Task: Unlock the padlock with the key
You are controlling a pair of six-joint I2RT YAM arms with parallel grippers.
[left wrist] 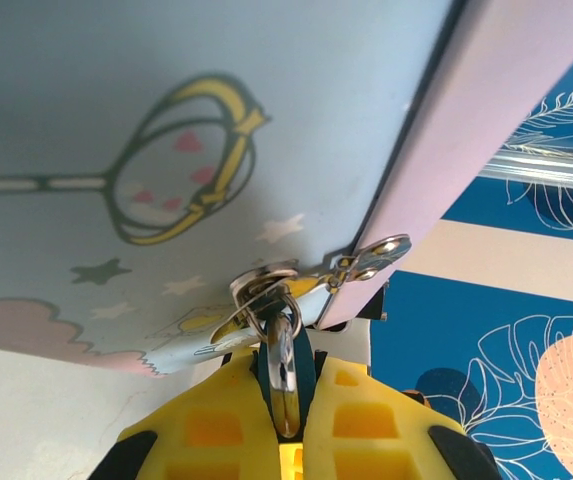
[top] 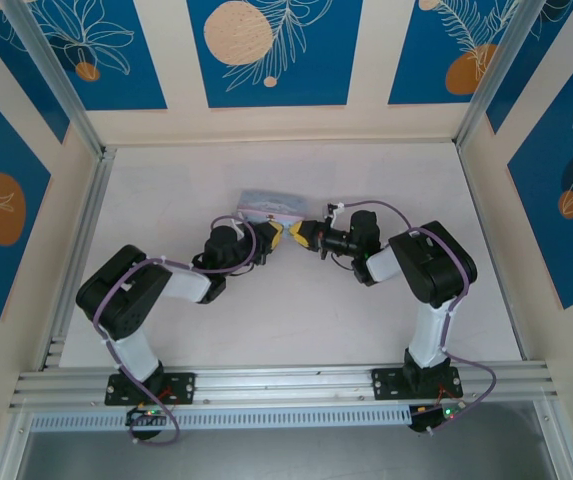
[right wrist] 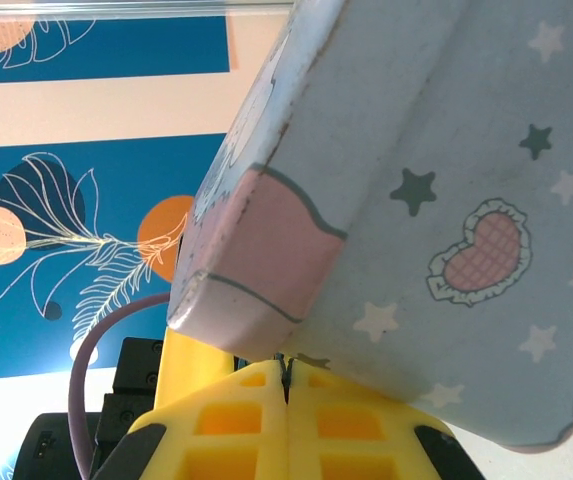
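Left wrist | left gripper point(left wrist: 284, 410) clamps dark padlock point(left wrist: 283, 372) | right gripper point(right wrist: 286, 392) pinches thin key point(right wrist: 284, 362)

On the counter point(top: 366, 320), tin box point(top: 266, 203) just beyond left jaws and right jaws, tips near each other before it; padlock point(left wrist: 302, 362) between the left jaws, at the box's hasp point(left wrist: 366, 262); box corner just above the right jaws.

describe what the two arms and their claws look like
The left arm and right arm have white links, bulky black joints and a thin purple cable running along each. The left claw and right claw have yellow fingers with square recesses.
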